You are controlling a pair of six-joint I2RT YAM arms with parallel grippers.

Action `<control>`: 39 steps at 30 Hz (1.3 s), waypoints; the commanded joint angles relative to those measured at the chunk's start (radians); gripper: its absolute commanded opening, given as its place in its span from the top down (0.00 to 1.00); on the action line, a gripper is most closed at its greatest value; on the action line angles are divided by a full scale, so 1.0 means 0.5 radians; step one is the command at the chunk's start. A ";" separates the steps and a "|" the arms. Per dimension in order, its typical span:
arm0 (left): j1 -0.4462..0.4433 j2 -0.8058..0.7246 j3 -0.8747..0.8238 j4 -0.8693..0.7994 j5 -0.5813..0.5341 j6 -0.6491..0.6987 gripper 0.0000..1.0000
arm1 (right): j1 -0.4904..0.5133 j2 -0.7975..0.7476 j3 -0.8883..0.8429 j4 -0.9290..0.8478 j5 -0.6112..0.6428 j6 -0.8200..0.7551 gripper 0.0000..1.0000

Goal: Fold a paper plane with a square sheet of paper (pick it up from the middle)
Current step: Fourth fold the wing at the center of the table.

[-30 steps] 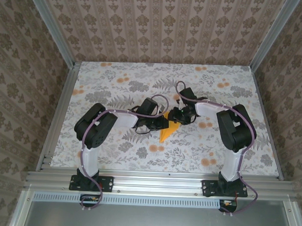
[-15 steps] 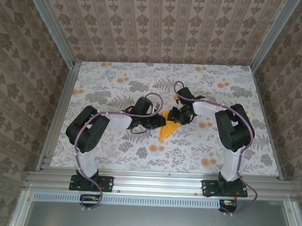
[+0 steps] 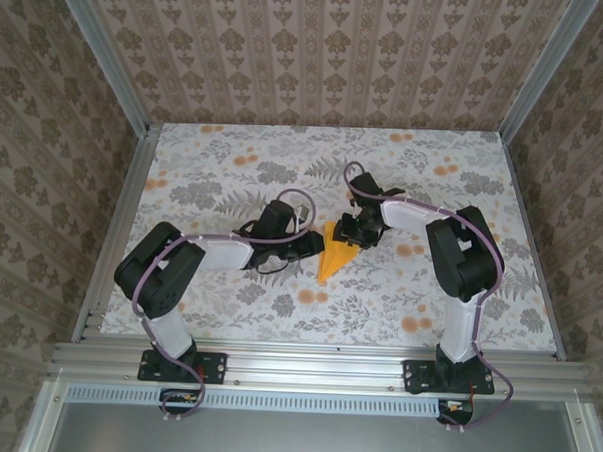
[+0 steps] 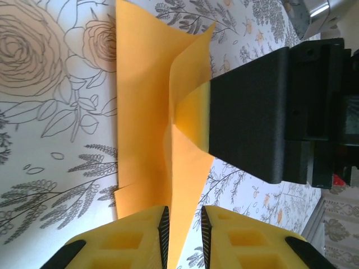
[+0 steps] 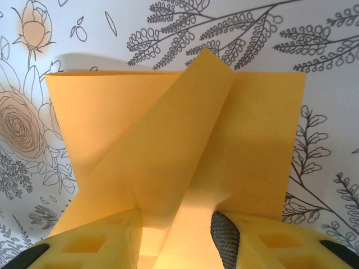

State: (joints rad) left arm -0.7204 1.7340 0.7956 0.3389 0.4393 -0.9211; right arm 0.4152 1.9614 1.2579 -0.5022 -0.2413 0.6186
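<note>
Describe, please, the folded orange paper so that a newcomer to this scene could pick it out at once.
Start from the flower-printed table and look to its middle, where the two arms meet. Between the left tool and the right tool lies the paper plane, a narrow wedge tapering toward the near edge. Unlike the small blurry orange flower prints around it, it is solid bright orange with straight creased edges.

A lab test cell: aluminium frame rails box in a desk under floral cloth, with damask-papered walls and two bolted arms.
</note>
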 commanded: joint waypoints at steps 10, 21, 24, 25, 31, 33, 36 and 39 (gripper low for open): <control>-0.091 0.083 0.042 0.064 -0.020 0.040 0.77 | -0.017 0.239 -0.061 -0.292 0.404 0.070 0.56; -0.087 0.192 0.070 -0.024 -0.063 0.054 0.80 | -0.017 0.247 -0.061 -0.306 0.424 0.076 0.56; -0.087 0.204 0.072 -0.031 -0.062 0.056 0.80 | -0.017 0.246 -0.060 -0.309 0.424 0.076 0.57; -0.087 0.207 0.074 -0.044 -0.066 0.063 0.81 | -0.017 0.246 -0.061 -0.309 0.426 0.079 0.56; -0.087 0.239 0.110 -0.119 -0.081 0.092 0.83 | -0.017 0.254 -0.065 -0.312 0.428 0.083 0.57; -0.087 0.256 0.112 -0.117 -0.075 0.093 0.83 | -0.016 0.256 -0.067 -0.314 0.433 0.085 0.57; -0.087 0.276 0.117 -0.114 -0.072 0.093 0.84 | -0.017 0.254 -0.069 -0.314 0.438 0.087 0.58; -0.085 0.284 0.118 -0.132 -0.079 0.098 0.84 | -0.017 0.259 -0.071 -0.316 0.448 0.085 0.60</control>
State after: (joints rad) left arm -0.7643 1.8492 0.8356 0.3016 0.4145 -0.8978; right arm 0.4236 1.9770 1.2839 -0.5426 -0.2024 0.6518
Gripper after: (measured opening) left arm 0.158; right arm 0.405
